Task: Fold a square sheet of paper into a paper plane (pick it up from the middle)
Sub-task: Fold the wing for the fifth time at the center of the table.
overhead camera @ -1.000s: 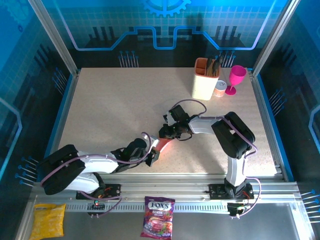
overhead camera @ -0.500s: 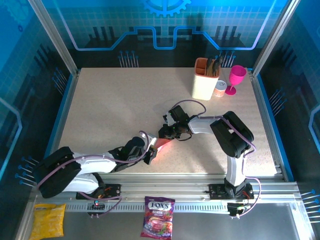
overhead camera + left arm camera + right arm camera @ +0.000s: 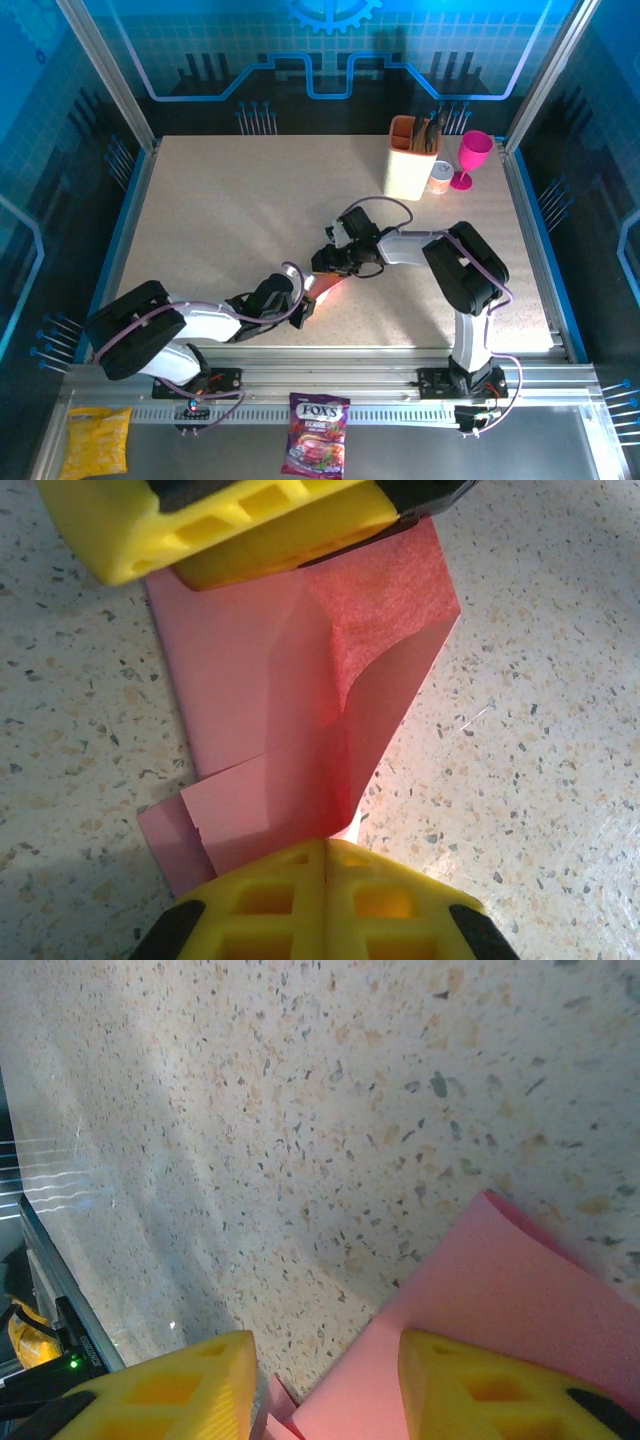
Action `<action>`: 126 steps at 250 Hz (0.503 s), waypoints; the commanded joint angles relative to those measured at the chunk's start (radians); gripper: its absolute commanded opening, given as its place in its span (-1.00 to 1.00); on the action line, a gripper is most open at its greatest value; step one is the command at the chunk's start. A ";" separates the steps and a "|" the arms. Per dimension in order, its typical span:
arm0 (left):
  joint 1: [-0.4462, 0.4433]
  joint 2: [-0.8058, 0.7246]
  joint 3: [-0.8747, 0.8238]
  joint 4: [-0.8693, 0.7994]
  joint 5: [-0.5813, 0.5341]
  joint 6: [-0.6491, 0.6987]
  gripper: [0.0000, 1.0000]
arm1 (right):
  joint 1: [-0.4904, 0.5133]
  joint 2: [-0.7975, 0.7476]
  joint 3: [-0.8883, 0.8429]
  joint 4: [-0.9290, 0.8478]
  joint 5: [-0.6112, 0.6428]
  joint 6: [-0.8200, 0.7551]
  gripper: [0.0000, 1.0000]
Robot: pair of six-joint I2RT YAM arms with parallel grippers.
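The paper plane (image 3: 330, 287) is a folded strip of salmon-pink paper lying on the speckled table between the two arms. My left gripper (image 3: 306, 303) is shut on its near end; in the left wrist view the yellow fingers (image 3: 270, 895) meet on the paper (image 3: 290, 710), which shows creases and a raised flap. My right gripper (image 3: 322, 263) hovers at the paper's far end. In the right wrist view its jaws (image 3: 325, 1385) stand open, one finger (image 3: 490, 1385) over the pink sheet (image 3: 500, 1280), the other (image 3: 170, 1385) over bare table. The right gripper's finger (image 3: 240, 525) also appears in the left wrist view.
At the back right stand a beige utensil holder (image 3: 409, 160), a small can (image 3: 440, 177) and a magenta goblet (image 3: 473, 157). A candy bag (image 3: 317, 433) and a yellow packet (image 3: 97, 440) lie in front of the rail. Bare tabletop (image 3: 220, 220) spreads to the left.
My right gripper's jaws have parted and let go of the paper's far end. The left gripper still pinches the near end and has barely moved.
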 commanded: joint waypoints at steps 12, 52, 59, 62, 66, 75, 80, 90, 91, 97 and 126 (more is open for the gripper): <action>0.014 0.017 -0.009 -0.008 0.012 -0.016 -1.00 | -0.043 -0.153 -0.042 0.014 0.018 -0.021 -0.08; 0.027 0.011 -0.027 0.004 0.012 -0.031 -1.00 | -0.058 -0.293 -0.109 0.005 0.045 -0.079 -0.02; 0.028 0.010 -0.029 0.006 0.011 -0.034 -1.00 | -0.057 -0.309 -0.119 -0.007 0.052 -0.101 -0.01; 0.029 0.010 -0.030 0.007 0.012 -0.034 -1.00 | -0.058 -0.316 -0.121 -0.011 0.054 -0.109 0.00; 0.031 0.009 -0.031 0.009 0.012 -0.035 -1.00 | -0.058 -0.323 -0.127 -0.018 0.057 -0.120 0.00; 0.032 0.008 -0.033 0.013 0.013 -0.038 -1.00 | -0.058 -0.340 -0.140 -0.030 0.071 -0.132 0.00; 0.034 0.008 -0.034 0.015 0.015 -0.040 -1.00 | -0.058 -0.345 -0.145 -0.040 0.080 -0.132 -0.01; 0.036 0.008 -0.035 0.018 0.018 -0.041 -1.00 | -0.058 -0.355 -0.156 -0.052 0.088 -0.120 -0.02; 0.036 0.008 -0.037 0.018 0.018 -0.041 -1.00 | -0.057 -0.356 -0.158 -0.053 0.087 -0.118 -0.03; 0.037 0.008 -0.037 0.019 0.019 -0.043 -1.00 | -0.053 -0.365 -0.164 -0.041 0.087 -0.109 -0.03; 0.044 0.013 -0.037 0.027 0.024 -0.047 -1.00 | 0.002 -0.413 -0.242 0.000 0.133 -0.066 -0.09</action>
